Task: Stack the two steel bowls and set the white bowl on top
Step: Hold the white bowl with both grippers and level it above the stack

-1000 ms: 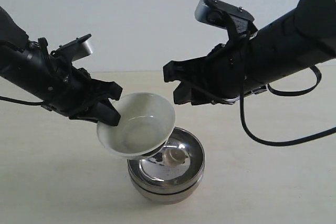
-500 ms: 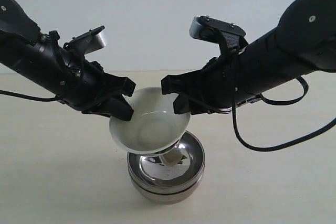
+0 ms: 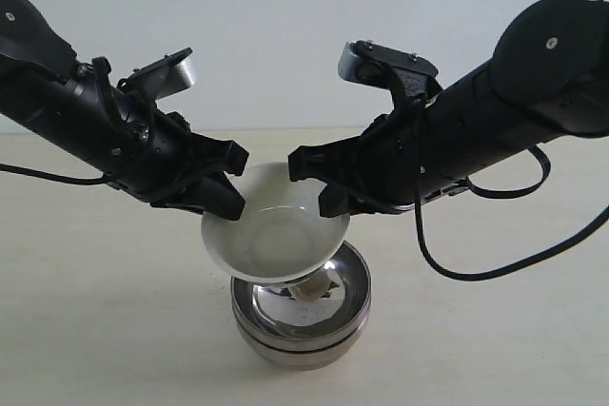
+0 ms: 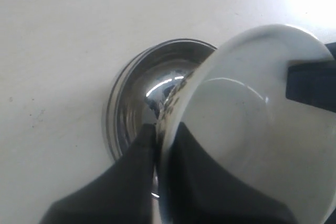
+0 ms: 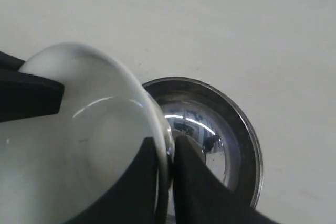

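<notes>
Two steel bowls (image 3: 303, 328) (image 4: 137, 92) (image 5: 226, 124) sit nested, one inside the other, on the table. The glossy white bowl (image 3: 274, 240) (image 4: 247, 119) (image 5: 79, 129) hangs just above them, tilted slightly, its small foot low over the upper steel bowl. My left gripper (image 3: 228, 202) (image 4: 164, 130) is shut on the white bowl's left rim. My right gripper (image 3: 325, 199) (image 5: 167, 141) has one finger inside and one outside the opposite rim, pinching it. The back of the upper steel bowl's rim is hidden by the white bowl.
The pale table (image 3: 95, 320) spreads all round the stack, with a plain light wall behind. A black cable (image 3: 495, 259) loops down from the right arm above the table's right side.
My left gripper carried the white bowl to the right until it hung over the steel stack. My right gripper came down and left onto the bowl's far rim and closed there.
</notes>
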Tool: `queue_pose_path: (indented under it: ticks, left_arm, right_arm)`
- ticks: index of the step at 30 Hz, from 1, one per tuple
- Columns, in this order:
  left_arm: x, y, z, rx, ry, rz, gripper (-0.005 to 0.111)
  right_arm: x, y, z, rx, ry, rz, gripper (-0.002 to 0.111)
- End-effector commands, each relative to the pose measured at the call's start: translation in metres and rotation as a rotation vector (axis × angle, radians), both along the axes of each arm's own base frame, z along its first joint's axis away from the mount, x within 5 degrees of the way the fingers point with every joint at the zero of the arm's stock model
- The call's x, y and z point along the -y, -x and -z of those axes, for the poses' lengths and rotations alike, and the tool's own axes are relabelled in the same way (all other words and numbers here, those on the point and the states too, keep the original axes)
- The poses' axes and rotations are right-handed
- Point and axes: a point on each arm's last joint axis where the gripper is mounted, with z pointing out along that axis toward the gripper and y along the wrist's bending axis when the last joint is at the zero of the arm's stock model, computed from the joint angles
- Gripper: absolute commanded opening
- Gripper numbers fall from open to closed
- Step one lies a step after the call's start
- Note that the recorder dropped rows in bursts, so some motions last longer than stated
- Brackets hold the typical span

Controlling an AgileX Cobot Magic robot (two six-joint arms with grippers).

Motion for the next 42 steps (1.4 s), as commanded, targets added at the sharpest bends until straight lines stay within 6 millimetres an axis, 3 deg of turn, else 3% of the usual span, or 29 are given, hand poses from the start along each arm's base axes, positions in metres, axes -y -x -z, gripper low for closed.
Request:
queue_pose_path:
  ticks: [1,10,15,19,42]
  left_arm:
    - [0.001,0.000,-0.005,0.013,0.008,0.003,0.004]
    - [0.003,0.002,-0.004,0.001,0.008,0.013,0.004]
    - [0.021,0.001,0.017,-0.023,-0.013,0.047,0.004]
    - [0.023,0.001,0.024,-0.042,-0.022,0.053,0.004]
    - [0.022,0.000,0.024,-0.031,-0.033,0.059,0.004]
  right_arm:
    - [0.001,0.000,0.002,0.005,0.019,-0.018,0.000]
    - [0.001,0.001,0.003,-0.002,0.032,-0.030,0.000]
    - [0.002,0.002,0.006,-0.018,0.053,-0.044,0.000]
    - [0.002,0.002,0.007,-0.020,0.062,-0.050,0.000]
    - [0.005,-0.002,0.026,-0.050,0.073,-0.013,0.000]
